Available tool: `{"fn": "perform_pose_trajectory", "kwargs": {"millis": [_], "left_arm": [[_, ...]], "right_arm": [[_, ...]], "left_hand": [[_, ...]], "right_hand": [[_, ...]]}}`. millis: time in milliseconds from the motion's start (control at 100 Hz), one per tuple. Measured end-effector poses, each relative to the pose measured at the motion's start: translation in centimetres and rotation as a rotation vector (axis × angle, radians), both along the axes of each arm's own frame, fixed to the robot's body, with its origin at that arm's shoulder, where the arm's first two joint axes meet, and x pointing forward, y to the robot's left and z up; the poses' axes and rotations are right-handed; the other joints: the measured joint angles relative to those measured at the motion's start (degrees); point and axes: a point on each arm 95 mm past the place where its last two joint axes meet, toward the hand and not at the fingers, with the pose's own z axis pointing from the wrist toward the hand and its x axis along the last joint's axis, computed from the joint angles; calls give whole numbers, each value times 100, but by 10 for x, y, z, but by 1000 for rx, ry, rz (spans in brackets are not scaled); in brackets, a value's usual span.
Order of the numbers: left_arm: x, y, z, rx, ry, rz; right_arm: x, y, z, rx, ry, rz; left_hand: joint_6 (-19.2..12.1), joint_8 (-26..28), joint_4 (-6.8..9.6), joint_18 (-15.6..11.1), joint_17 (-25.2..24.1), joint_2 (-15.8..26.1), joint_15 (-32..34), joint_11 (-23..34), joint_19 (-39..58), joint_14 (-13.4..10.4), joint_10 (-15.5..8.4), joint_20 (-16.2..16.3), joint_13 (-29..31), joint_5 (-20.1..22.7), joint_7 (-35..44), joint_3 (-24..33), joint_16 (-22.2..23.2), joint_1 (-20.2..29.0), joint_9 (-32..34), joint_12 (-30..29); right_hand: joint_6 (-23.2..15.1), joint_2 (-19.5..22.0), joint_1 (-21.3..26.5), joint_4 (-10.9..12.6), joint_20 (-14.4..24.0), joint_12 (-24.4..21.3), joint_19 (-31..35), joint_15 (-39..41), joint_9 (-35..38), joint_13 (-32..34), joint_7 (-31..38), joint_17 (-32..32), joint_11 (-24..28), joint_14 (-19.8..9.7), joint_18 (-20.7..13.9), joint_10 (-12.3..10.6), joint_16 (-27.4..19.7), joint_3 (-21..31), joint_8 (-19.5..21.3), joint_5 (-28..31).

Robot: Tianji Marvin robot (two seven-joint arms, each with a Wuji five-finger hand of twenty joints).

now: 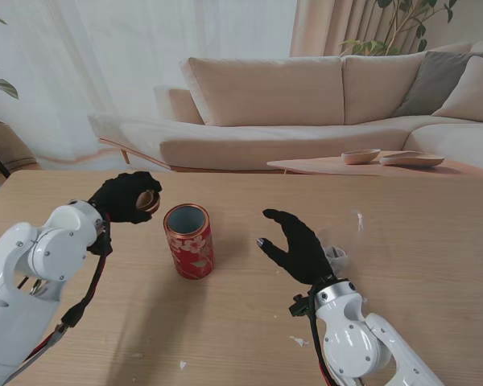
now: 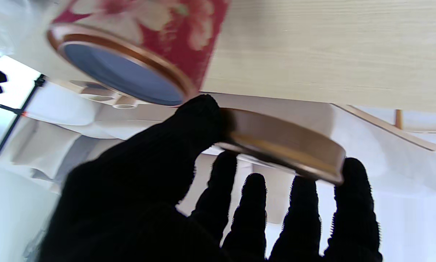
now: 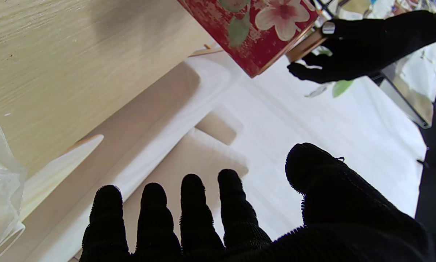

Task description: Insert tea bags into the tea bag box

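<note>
Tin [image 1: 188,241] upright at table [image 1: 402,265] centre, mouth open. Left robot hand [image 1: 126,197] grips lid [image 1: 148,199], held off to tin's left. Right robot hand [image 1: 298,245] empty, fingers spread, w/ clear bag [image 1: 336,257] just beside. Step: tin opened; next, prob. right hand must pick a tea bag.

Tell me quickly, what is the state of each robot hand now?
Left robot hand: closed on the round lid.
Right robot hand: open, holding nothing.
</note>
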Motion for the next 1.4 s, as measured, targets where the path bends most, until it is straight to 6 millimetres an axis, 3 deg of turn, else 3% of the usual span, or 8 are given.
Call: {"fn": "perform_pose_trajectory", "kwargs": {"millis": [50,110,490,1400], "left_arm": [[1,-10,4,0,6,-26],[1,-20,8,-3,19,-56],[-2,-68,10,-29,56,-173],[-17,-72,-4,-55,62,-189]], "right_arm": [[0,-1,0,1,0,-2],[0,-2,0,3,0,-4],[-2,-3,0,11,-3,-8],[-3,-3,1,17,-9,-10]], "left_hand": [[441,166,0,0,3,4,155,1,0,-11,1,-51,26,203,348,-3,3,58,1,-2],[555,190,0,0,18,6,168,5,0,-23,2,-56,26,252,469,-3,5,62,1,-3],[581,238,0,-2,116,75,218,55,0,-27,3,-84,28,253,484,-4,7,134,1,-7],[623,238,0,-115,53,112,6,-51,135,-115,62,-92,12,162,268,73,-11,291,2,-82]], "right_hand": [[0,0,0,0,0,0,0,0,0,0,0,0,0,0,1,0,0,0,0,0],[0,0,0,0,1,0,0,0,0,0,0,0,0,0,1,0,0,0,0,0],[1,0,0,0,11,0,0,0,0,0,20,0,0,0,1,0,0,6,0,0],[5,0,0,0,15,0,0,0,0,0,23,0,0,0,1,0,0,8,0,0]]}}
